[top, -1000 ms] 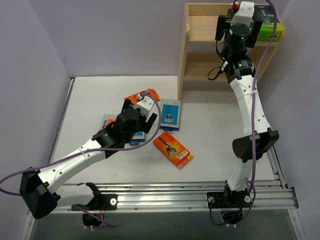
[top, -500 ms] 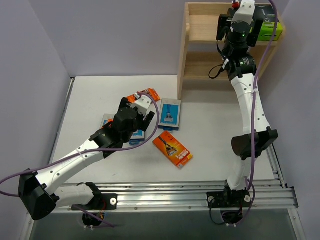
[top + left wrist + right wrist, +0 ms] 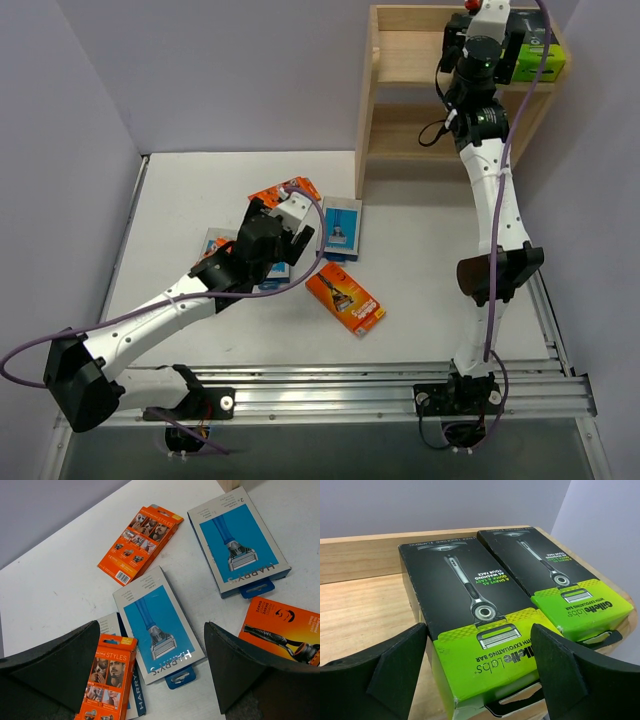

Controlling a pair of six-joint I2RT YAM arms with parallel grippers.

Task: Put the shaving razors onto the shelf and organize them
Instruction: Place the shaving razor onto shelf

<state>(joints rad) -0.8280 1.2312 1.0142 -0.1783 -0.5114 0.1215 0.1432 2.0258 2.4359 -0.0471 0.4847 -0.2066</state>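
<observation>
On the shelf's (image 3: 400,58) top tier (image 3: 365,610) two black razor boxes with lime-green ends lie side by side, the near one (image 3: 465,605) and the far one (image 3: 555,575). My right gripper (image 3: 479,640) is open, its fingers close on either side of the near box's green end. On the table, my left gripper (image 3: 150,675) hovers open over a light-blue card (image 3: 157,625). Around it lie another blue card (image 3: 237,542), two orange packs (image 3: 140,542) (image 3: 282,627), and a third orange pack (image 3: 107,680) overlapping a third blue card (image 3: 125,690). From above, my left gripper (image 3: 290,228) hides part of the pile.
The shelf's lower tier (image 3: 415,130) stands at the table's back right. A purple wall runs behind the shelf and another along the right. The arms' metal rail (image 3: 380,390) runs along the near edge. One orange pack (image 3: 345,298) lies apart, mid-table.
My right gripper has pushed farther in over the top tier, and its jaws have narrowed around the near black box. The left gripper has shifted slightly over the packs and stays open.
</observation>
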